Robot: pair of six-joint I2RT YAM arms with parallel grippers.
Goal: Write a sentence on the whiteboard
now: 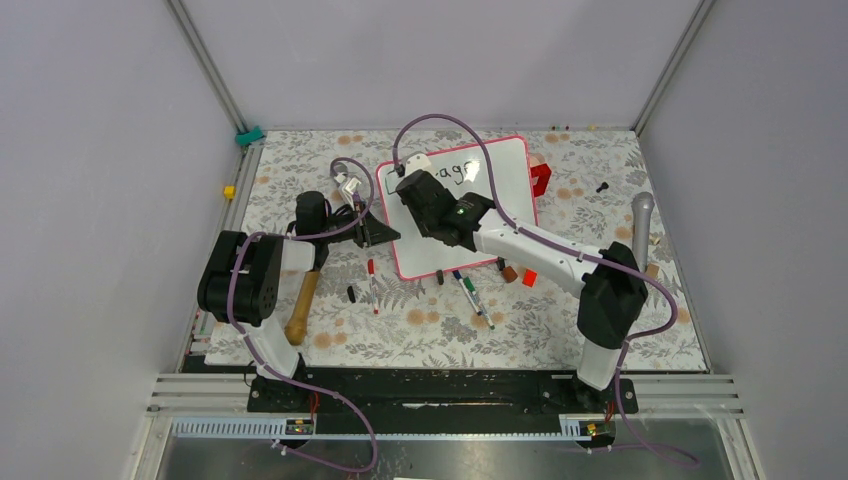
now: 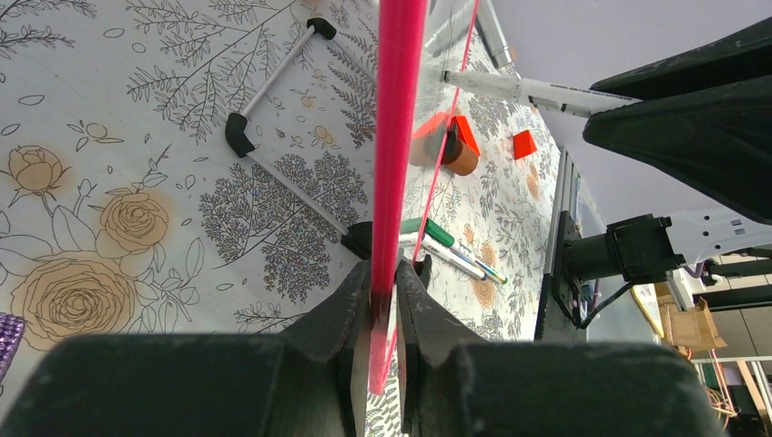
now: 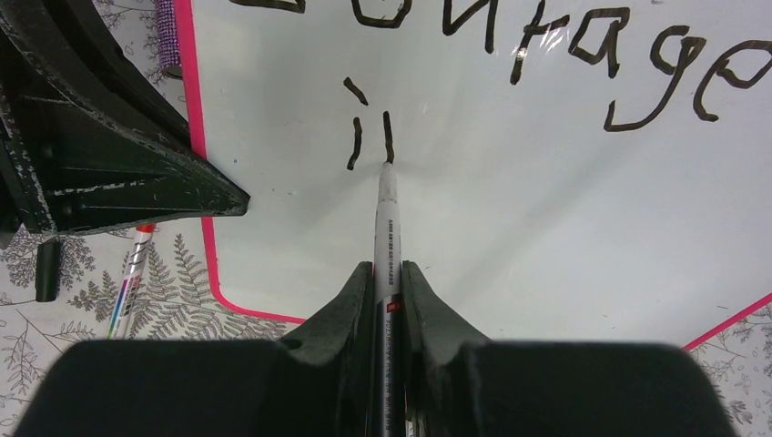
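Note:
The whiteboard (image 1: 505, 195) with its pink-red frame is held up above the floral table. My left gripper (image 1: 380, 232) is shut on the board's left edge, which shows as a pink strip (image 2: 398, 137) running between its fingers (image 2: 350, 305). My right gripper (image 1: 415, 188) hovers over the board and is shut on a black marker (image 3: 387, 228). The marker tip touches the white surface (image 3: 546, 237). Of the sentence, "Courage" (image 3: 564, 45) stands on the upper line. Three short black strokes (image 3: 369, 127) lie below it, at the tip. My right arm hides part of the word in the top view.
Loose markers (image 1: 470, 290) and a red marker (image 1: 372, 285) lie in front of the board. A small red block (image 1: 540, 178) sits at its right edge. A wooden-handled tool (image 1: 300, 305) lies on the left and a grey cylinder (image 1: 641, 225) on the right.

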